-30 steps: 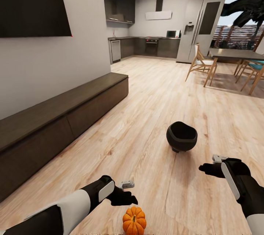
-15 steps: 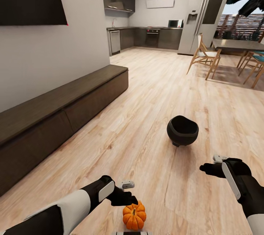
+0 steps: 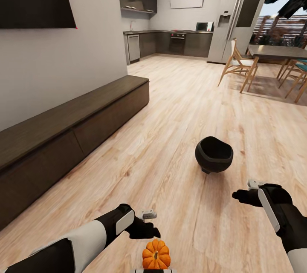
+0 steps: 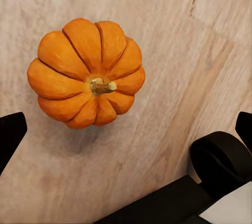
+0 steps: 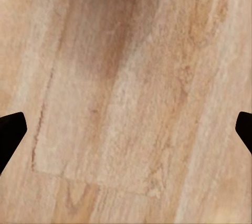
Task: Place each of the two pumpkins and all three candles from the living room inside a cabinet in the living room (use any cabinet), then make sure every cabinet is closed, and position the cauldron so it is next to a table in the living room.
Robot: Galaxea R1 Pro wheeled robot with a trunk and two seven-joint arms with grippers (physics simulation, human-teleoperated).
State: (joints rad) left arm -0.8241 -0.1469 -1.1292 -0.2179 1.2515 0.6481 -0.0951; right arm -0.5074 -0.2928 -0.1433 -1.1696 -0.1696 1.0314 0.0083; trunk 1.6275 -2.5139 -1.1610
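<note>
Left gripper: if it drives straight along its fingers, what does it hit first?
Probably the pumpkin, which sits between the open left gripper fingertips, a little off-centre. Depth is unclear, so it might graze past to the wood floor.

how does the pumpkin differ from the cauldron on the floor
The pumpkin is orange and ribbed; the cauldron is matte black and smooth. The pumpkin is closed with a stem on top; the cauldron has an open mouth. The pumpkin looks smaller. Both are round and rest on the wood floor.

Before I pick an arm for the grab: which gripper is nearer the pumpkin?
Left. The left gripper hovers just above the pumpkin, fingers open either side of it. The right gripper hangs far off to its right, nearer the cauldron.
</note>
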